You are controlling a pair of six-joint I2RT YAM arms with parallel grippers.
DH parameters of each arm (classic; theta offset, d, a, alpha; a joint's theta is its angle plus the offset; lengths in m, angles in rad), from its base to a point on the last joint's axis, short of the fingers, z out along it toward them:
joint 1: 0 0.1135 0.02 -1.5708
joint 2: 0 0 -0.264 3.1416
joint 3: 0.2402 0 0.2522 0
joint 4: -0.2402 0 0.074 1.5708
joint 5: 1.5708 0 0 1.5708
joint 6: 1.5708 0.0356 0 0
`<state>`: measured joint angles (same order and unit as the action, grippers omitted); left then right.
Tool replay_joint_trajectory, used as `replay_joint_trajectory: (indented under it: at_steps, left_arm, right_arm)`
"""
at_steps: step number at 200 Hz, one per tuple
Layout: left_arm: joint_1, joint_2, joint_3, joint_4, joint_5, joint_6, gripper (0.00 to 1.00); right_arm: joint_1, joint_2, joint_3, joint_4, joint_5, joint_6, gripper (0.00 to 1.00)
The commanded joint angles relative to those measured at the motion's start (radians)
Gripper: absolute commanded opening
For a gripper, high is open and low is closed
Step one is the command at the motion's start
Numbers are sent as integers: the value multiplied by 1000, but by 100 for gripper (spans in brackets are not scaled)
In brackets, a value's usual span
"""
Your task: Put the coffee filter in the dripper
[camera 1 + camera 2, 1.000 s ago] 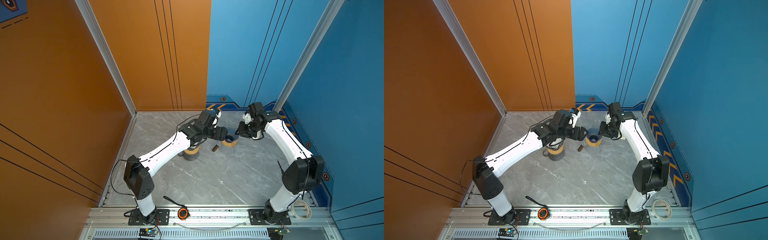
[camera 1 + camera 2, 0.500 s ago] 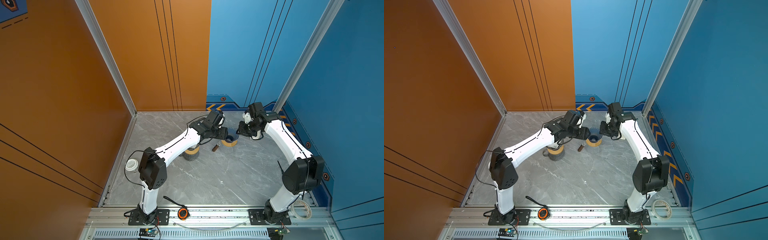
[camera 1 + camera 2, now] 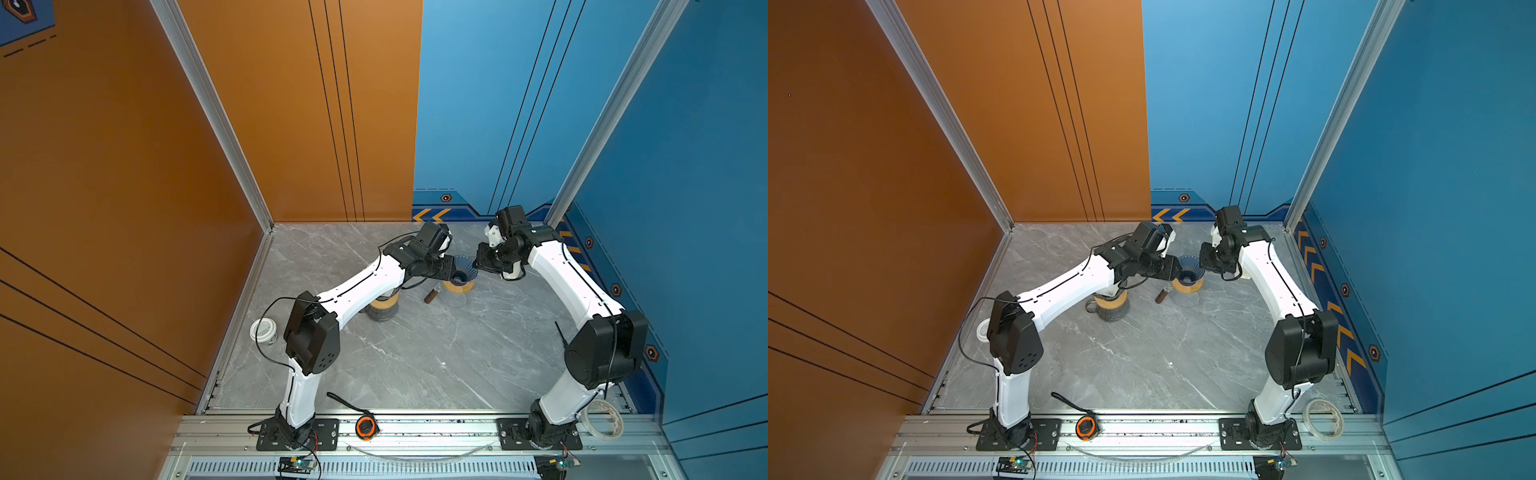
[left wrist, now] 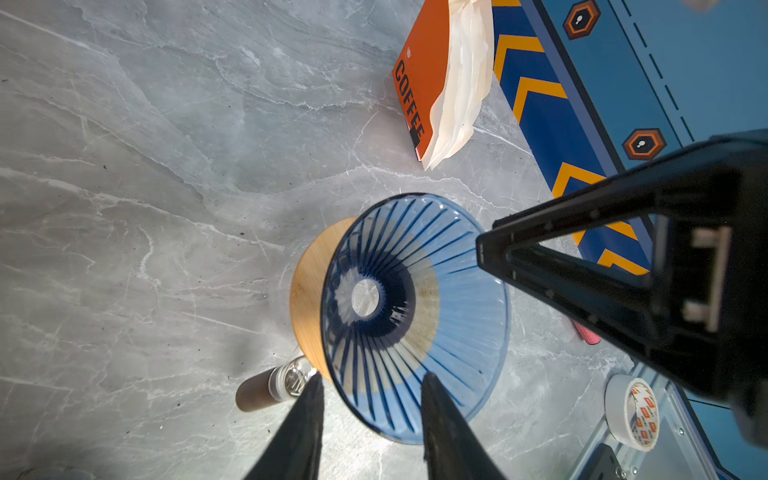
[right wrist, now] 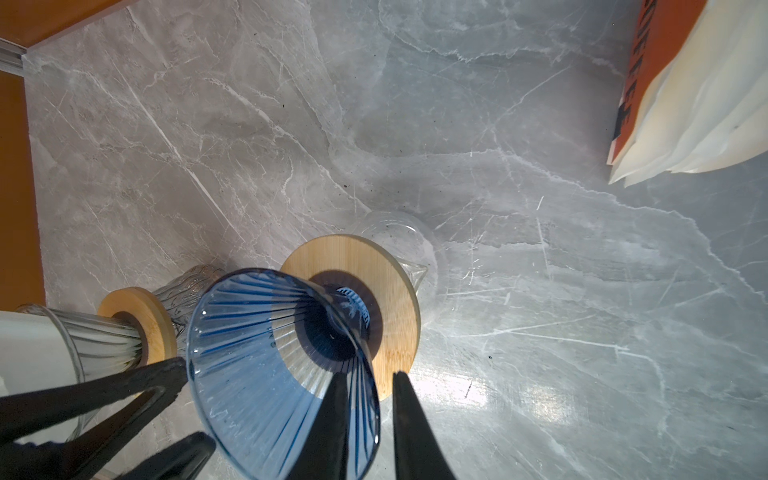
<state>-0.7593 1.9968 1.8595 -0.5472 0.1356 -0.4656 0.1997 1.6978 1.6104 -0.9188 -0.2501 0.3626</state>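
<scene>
white paper, fanned in a loose stack: the coffee filter (image 4: pixel 459 83) stands among others held in an orange packet (image 4: pixel 419 75) upright on the grey marble counter (image 3: pixel 415 357), by the blue back wall. it is well apart from both arms and nothing has hold of it. the dripper (image 4: pixel 415 316), a blue ribbed glass cone, sits empty and mouth up on a wooden collar (image 5: pixel 390 291) over a clear carafe (image 5: pixel 395 232), as it must stand to take a filter. both arms bracket it from opposite sides. the left end effector (image 4: pixel 372 378) has its jaws partly open with the near rim of the cone between them, pinching nothing. the right end effector (image 5: pixel 370 374) straddles the opposite wall with a much narrower gap; i cannot tell whether its pads press the glass. my guess is they mean to steady or square the cone, which looks top-heavy on that collar. a brown vial (image 4: pixel 266 392) lies just beside the carafe, and a second glass cone (image 5: pixel 104 336) stands near, under the left arm.
</scene>
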Motion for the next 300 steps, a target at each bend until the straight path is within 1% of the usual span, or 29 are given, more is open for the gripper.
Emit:
replay_joint_trajectory:
  at_steps: [1,79,99,138,184,244,274,286,300]
  left_arm:
    - [9,25,26,-17,20,-6,39]
    - [22,50,43,-17,33,-8,33]
    - [26,53,44,-17,34,-11,33]
    - [30,59,55,-18,41,-14,34]
    - [34,74,79,-17,41,-13,34]
    - [39,103,100,-18,45,-13,31]
    - [43,107,96,-18,45,-14,28]
    - [45,109,96,-18,46,-14,24]
    - [48,109,96,-17,48,-14,22]
  right_arm:
    - [-9,-1,-6,14,0,-5,18]
    - [-10,28,0,17,-12,2,18]
    - [-9,34,0,17,-12,2,20]
    - [-9,43,0,18,-14,1,20]
    - [-5,46,2,20,-12,4,15]
    - [-4,49,2,20,-12,7,11]
    - [-3,52,6,21,-14,10,9]
    - [-3,55,6,20,-14,11,9]
    - [-3,58,6,20,-17,12,8]
